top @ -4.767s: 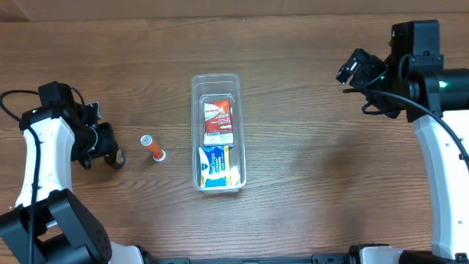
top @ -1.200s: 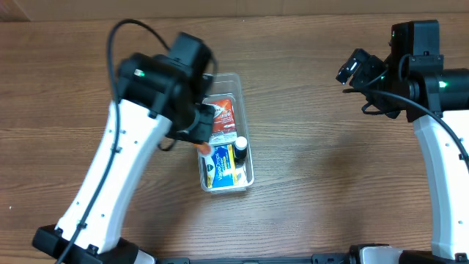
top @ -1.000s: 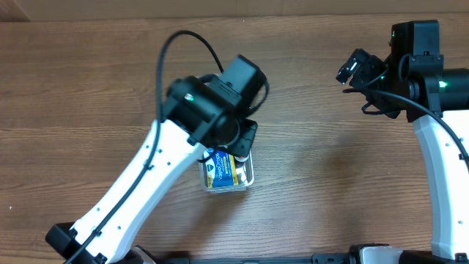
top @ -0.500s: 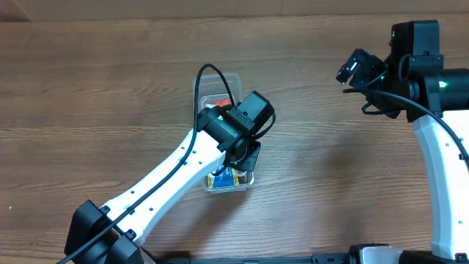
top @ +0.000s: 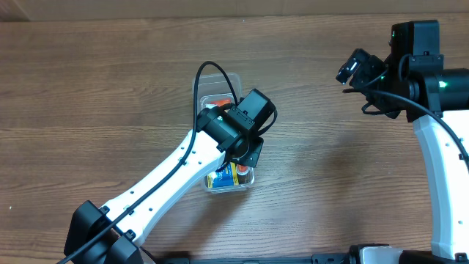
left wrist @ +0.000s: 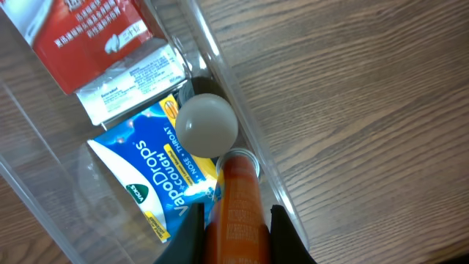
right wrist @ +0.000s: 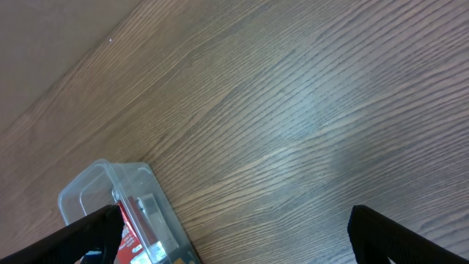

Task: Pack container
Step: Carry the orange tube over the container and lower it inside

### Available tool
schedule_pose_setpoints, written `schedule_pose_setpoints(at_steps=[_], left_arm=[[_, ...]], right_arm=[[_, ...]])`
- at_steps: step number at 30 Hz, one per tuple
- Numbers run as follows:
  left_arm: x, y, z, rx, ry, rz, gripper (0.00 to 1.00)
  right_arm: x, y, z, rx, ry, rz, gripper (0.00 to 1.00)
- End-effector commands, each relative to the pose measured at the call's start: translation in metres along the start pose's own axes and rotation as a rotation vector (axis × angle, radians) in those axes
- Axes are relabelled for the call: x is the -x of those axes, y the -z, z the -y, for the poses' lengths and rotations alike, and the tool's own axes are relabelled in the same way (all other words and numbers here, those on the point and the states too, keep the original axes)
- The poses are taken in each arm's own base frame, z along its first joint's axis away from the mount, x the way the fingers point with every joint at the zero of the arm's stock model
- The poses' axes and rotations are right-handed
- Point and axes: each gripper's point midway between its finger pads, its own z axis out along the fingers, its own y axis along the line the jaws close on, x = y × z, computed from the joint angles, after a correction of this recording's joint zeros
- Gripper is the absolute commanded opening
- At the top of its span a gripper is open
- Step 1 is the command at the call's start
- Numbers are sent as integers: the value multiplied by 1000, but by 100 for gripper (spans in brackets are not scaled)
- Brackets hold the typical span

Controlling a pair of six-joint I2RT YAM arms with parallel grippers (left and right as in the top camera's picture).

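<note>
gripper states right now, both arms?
Left gripper: closed on the orange tube.
Right gripper: open, holding nothing.

Inside the clear bin [left wrist: 214, 70], the blue packet [left wrist: 150, 176] reads "VapoDrops" and "COUGH" in white, and its yellow strip carries "NOSE • THROAT". The white print on the red packet [left wrist: 80, 33] and its pale label is too blurred to read. The fine print on the orange tube [left wrist: 236, 213] cannot be read either.

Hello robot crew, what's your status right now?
Left gripper shut on tube, inside container. Right gripper open, far from container. Nothing in the way.
</note>
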Motion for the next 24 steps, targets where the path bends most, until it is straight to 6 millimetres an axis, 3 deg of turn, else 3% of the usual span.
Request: schedule_pose_setpoints(at_steps=[1, 6, 12, 15, 16, 17, 18, 20, 22, 24], left_arm=[[20, 21, 12, -32, -41, 79, 4], [14, 14, 10, -20, -84, 59, 4], [2, -20, 6, -15, -85, 45, 5], [-1, -27, 4, -12, -108, 42, 8], [-1, -27, 4, -12, -107, 42, 12], [-2, -27, 4, -12, -110, 41, 24], [-2, -25, 4, -12, -111, 37, 44], [4, -4, 7, -18, -137, 45, 62], [20, 37, 11, -23, -165, 87, 69], [38, 96, 6, 11, -157, 167, 77]], right_arm=[[4, 8, -2, 16, -6, 24, 100], [4, 8, -2, 16, -6, 24, 100], [4, 8, -2, 16, -6, 24, 100], [4, 8, -2, 16, -6, 24, 100], [4, 8, -2, 16, -6, 24, 100], [4, 8, -2, 16, -5, 23, 100], [4, 8, -2, 16, -6, 24, 100], [4, 8, -2, 16, -6, 24, 100], [4, 8, -2, 16, -6, 24, 100], [4, 8, -2, 16, -6, 24, 100]])
